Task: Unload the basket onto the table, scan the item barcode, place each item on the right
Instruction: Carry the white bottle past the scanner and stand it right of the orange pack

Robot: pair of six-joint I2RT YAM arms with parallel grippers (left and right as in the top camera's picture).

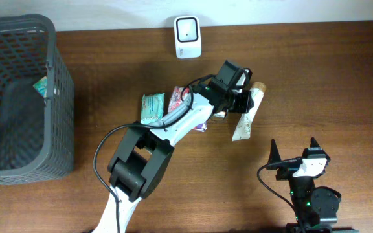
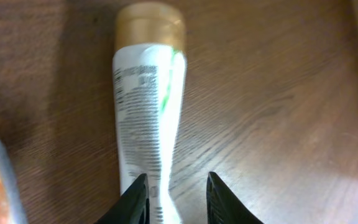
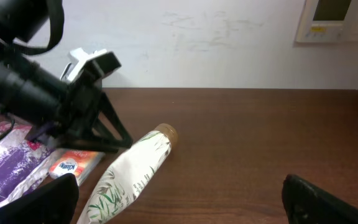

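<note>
The item is a white tube (image 1: 246,116) with a gold cap and green leaf print, lying flat on the wooden table right of centre. In the left wrist view the tube (image 2: 146,106) has its cap pointing away and printed text facing up. My left gripper (image 1: 246,100) hovers over the tube's body, nearer the cap. Its jaws (image 2: 178,180) stand a little apart, the left finger over the tube's edge, gripping nothing. The white scanner (image 1: 188,37) stands at the back edge. My right gripper (image 1: 293,147) rests near the front, wide open and empty, with the tube (image 3: 129,174) ahead of it.
A dark mesh basket (image 1: 60,97) fills the left side, with a small green item inside. A green packet (image 1: 153,107), a purple packet (image 3: 5,162) and an orange tissue pack (image 3: 73,167) lie under the left arm, just left of the tube.
</note>
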